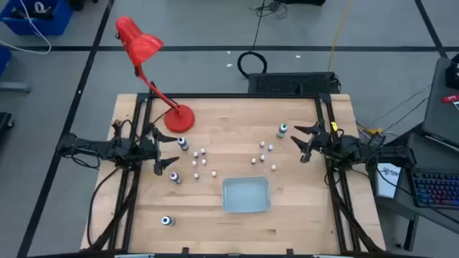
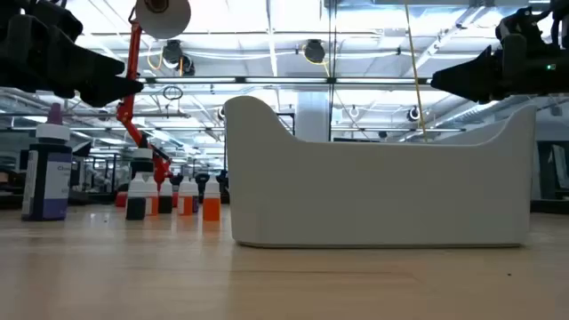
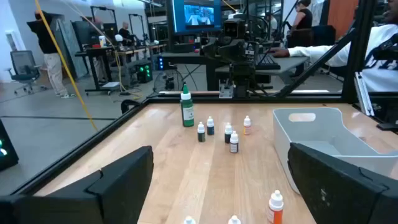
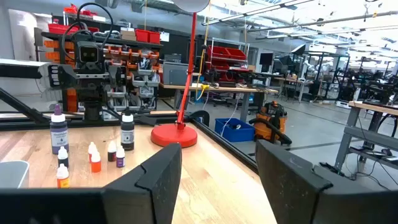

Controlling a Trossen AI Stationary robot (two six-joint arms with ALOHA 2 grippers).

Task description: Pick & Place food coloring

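Bottles of food coloring [image 1: 203,162] stand upright and scattered across the table [image 1: 301,222], in clusters either side of the empty tray [image 1: 246,195]. They appear light, rigid and easily toppled; judged best gripped across the body below the white cap. Left gripper [image 1: 163,152] hovers beside the left cluster, jaws wide, empty. Right gripper [image 1: 302,142] hovers near the green bottle [image 1: 282,130], jaws apart, empty.

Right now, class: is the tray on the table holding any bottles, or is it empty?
Empty: the high view shows the tray's pale floor bare.
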